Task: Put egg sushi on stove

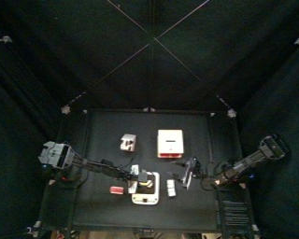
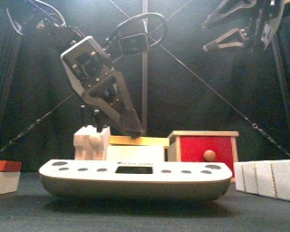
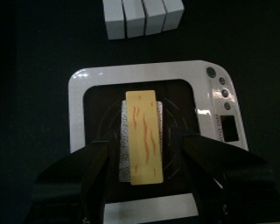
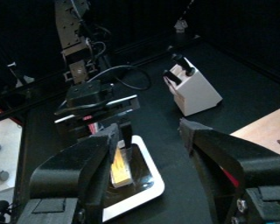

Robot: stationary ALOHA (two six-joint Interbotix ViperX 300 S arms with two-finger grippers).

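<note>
The stove [image 3: 90, 96] is a flat white slab near the table's front edge, also visible in the top view [image 1: 145, 198], front view [image 2: 135, 177] and right wrist view [image 4: 149, 188]. The egg sushi [image 3: 146, 136], a tan-yellow strip on a whitish base, lies flat on the stove's grey patch [image 4: 122, 164] [image 2: 138, 143]. My left gripper [image 3: 147, 166] hovers just above it [image 1: 137, 175] [image 2: 111, 113], open, with one jaw on each side of the sushi and not touching it. My right gripper [image 4: 154, 166] stands open to the right of the stove [image 1: 190, 172], holding nothing.
A red-faced box [image 1: 171, 140] [image 2: 206, 147] stands behind the stove. A white-and-brown piece [image 1: 127, 142] [image 4: 192, 87] sits at back left. White blocks [image 3: 143, 17] [image 1: 172, 187] lie right of the stove, and a small red piece [image 1: 116, 189] lies left of it.
</note>
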